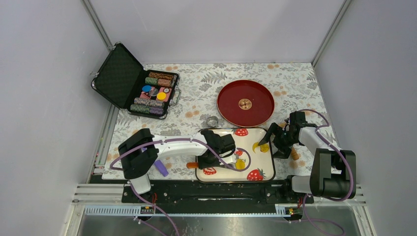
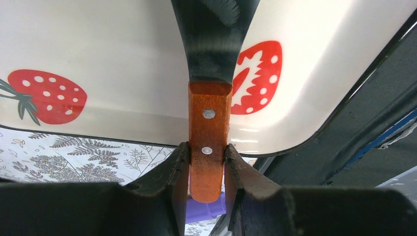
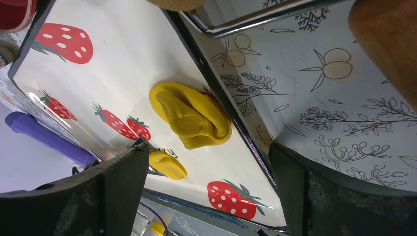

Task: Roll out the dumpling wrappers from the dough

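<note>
- The left gripper [image 2: 206,150] is clamped on the riveted wooden handle [image 2: 209,125] of a tool, one finger pressed to each side
- The tool's dark blade [image 2: 214,44] reaches out over the strawberry-print tray [image 2: 123,73]
- In the top view that gripper sits over the left half of the tray, and the handle's end pokes out past the tray's left rim
- The right gripper [image 3: 209,151] has its fingers spread wide, with nothing gripped between them, and it sits at the tray's right edge
- The dough [image 3: 192,115], a thick, folded yellow lump, lies on the tray right against the right rim
- From the right wrist, the lump shows in the gap between the fingers, and neither finger touches it
- A smaller yellow piece [image 3: 168,165] lies on the tray nearer the front edge, apart from the lump
- A purple object [image 1: 161,168] lies on the floral tablecloth [image 1: 196,93], just left of the tray
- A red plate [image 1: 246,103] lies beyond the tray
- An open case of poker chips [image 1: 137,83] stands at the far left
</note>
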